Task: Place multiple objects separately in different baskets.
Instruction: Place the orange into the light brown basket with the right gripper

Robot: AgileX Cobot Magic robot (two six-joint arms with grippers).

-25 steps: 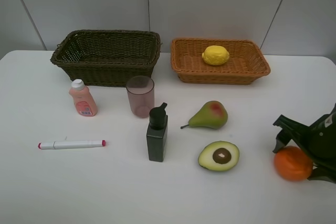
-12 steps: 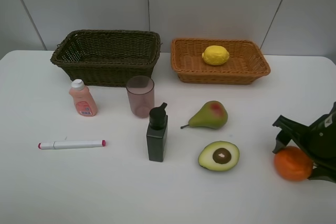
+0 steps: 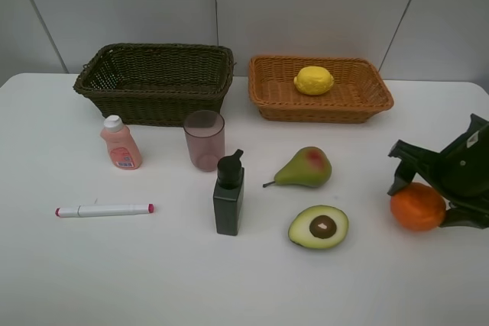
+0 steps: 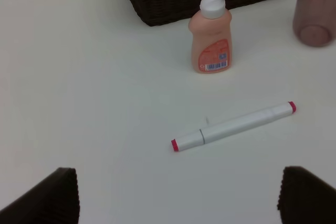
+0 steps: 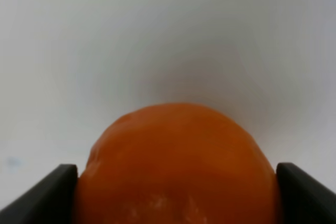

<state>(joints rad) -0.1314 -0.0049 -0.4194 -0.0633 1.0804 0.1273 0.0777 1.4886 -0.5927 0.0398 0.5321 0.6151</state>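
white table (image 3: 61,265) | orange-tan basket (image 3: 321,114) holds lemon (image 3: 314,80) | dark basket (image 3: 153,104) beside it

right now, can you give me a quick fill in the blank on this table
The right gripper is shut on the ____.
The orange-tan basket holds the ____.
The dark pump bottle stands between the marker and the ____.
The left gripper is ____.
Missing: orange; toy lemon; avocado half; open.
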